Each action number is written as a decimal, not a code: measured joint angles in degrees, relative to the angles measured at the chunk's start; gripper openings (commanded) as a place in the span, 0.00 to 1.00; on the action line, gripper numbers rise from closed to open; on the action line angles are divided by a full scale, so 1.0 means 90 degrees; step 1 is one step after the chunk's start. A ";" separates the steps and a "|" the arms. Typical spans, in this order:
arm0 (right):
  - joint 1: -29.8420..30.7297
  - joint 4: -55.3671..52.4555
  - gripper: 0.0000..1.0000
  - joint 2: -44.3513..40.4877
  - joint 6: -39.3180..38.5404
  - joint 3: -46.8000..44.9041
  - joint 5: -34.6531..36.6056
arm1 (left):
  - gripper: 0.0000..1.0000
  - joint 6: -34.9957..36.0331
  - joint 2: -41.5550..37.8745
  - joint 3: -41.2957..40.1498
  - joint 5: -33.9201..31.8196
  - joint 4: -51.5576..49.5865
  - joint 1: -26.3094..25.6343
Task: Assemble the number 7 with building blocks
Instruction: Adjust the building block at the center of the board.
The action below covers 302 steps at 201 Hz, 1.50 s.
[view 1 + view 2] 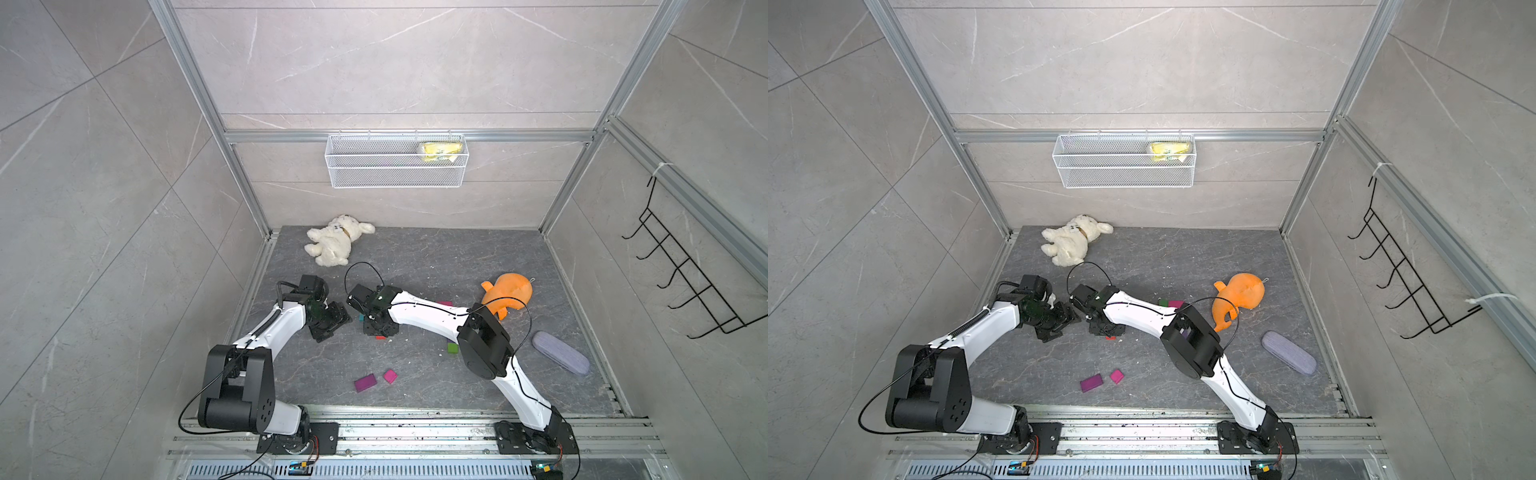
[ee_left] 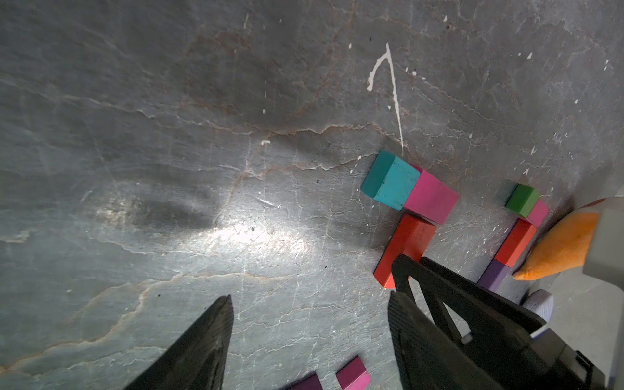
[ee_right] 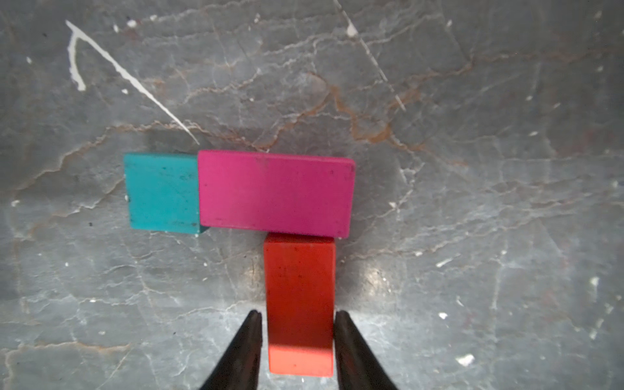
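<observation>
You have three pieces in the number 7 point(image 3: 236, 202): one teal block point(image 3: 162, 192) and one magenta block point(image 3: 275, 192) as its bar, and one red block point(image 3: 299, 290) butting the magenta's end. The red block lies between the fingers of the right gripper point(image 3: 299, 315), near the middle of both top views; whether they pinch it is unclear. Your left gripper point(image 2: 310, 297) gapes empty.

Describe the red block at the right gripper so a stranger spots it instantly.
On the dark stone floor, find the right gripper pointing down. The red block lies between its fingertips, one end touching a magenta bar beside a teal square. The other red block lies by the orange plush.
</observation>
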 measured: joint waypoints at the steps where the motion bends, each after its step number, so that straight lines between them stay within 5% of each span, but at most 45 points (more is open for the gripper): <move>1: 0.0000 -0.0002 0.38 0.0000 0.0000 0.0000 0.0000 | 0.80 0.0005 0.0000 0.0000 0.0000 0.0000 0.0000; 214: -0.0039 -0.0087 0.36 0.0061 0.0146 0.0002 -0.0005 | 0.97 0.0058 0.0000 0.0000 -0.0002 -0.0005 0.0000; 302: -0.0056 -0.0080 0.57 0.0061 0.0158 0.0002 -0.0012 | 1.00 0.0063 -0.0002 -0.0015 -0.0007 -0.0007 0.0000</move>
